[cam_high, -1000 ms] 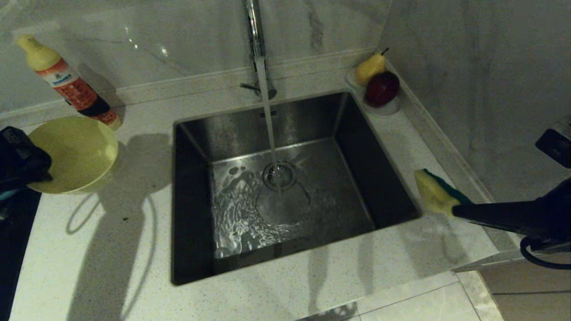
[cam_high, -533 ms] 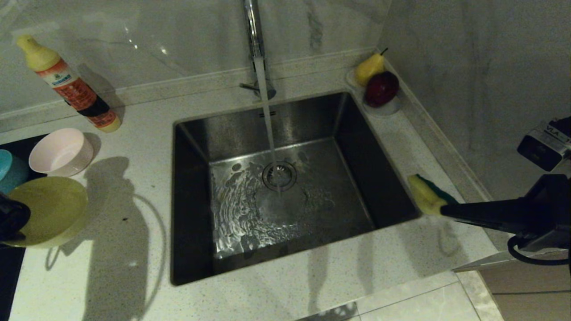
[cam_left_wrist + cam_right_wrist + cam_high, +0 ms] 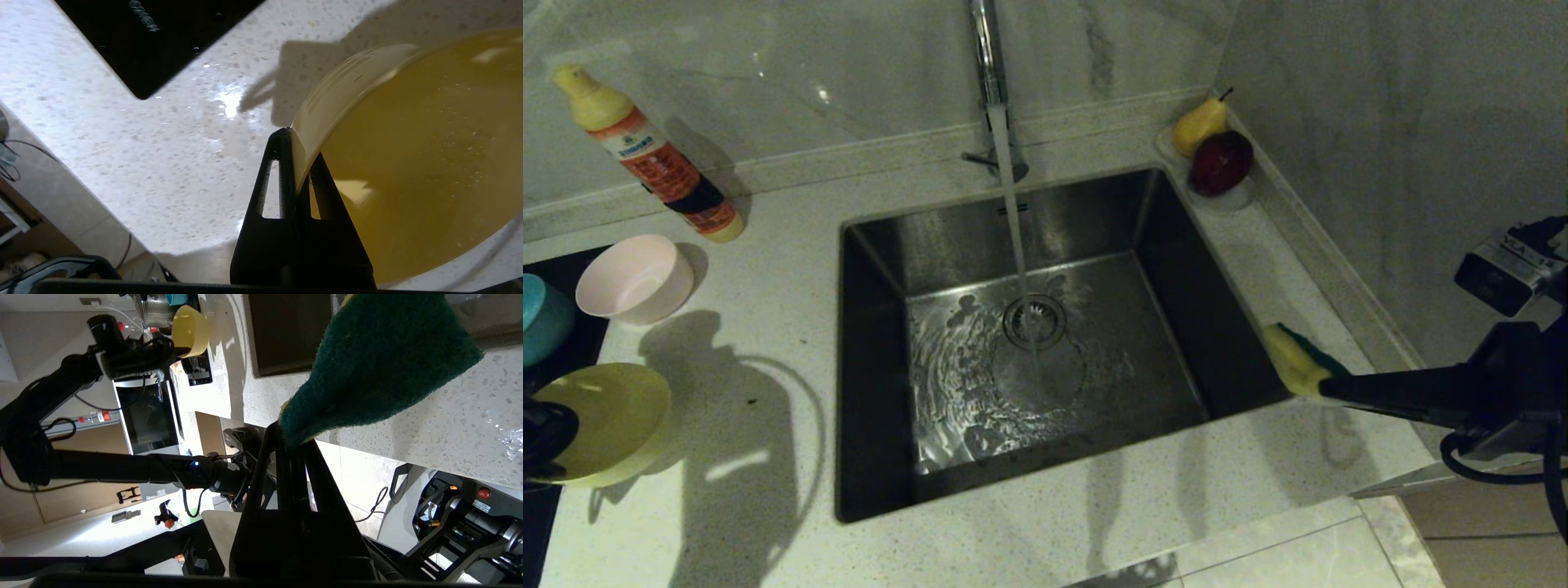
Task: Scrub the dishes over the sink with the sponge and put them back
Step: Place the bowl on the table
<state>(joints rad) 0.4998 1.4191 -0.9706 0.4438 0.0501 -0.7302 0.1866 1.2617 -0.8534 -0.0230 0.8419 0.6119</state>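
Note:
The yellow bowl (image 3: 605, 420) hangs tilted low over the counter at the far left, left of the sink (image 3: 874, 384). My left gripper (image 3: 564, 429) is shut on its rim. The left wrist view shows the left gripper (image 3: 300, 155) pinching the yellow bowl's (image 3: 429, 163) wall. A pale pink bowl (image 3: 636, 279) and a light blue bowl (image 3: 539, 318) stand behind it. At the sink's right edge my right gripper (image 3: 1327, 384) is shut on the sponge (image 3: 1294, 359), held over the counter. In the right wrist view the sponge's (image 3: 380, 363) green side faces the camera above the right gripper (image 3: 292, 437).
Water runs from the chrome tap (image 3: 988, 57) onto the drain strainer (image 3: 1034, 320). A soap bottle (image 3: 654, 159) leans at the back left. A small white dish with a pear and an apple (image 3: 1217, 159) sits at the back right corner. The black stove top (image 3: 584, 347) lies far left.
My left gripper has carried the yellow bowl down and toward the counter's front left, uncovering the pink and blue bowls. The right gripper with the sponge has drifted slightly toward the sink.

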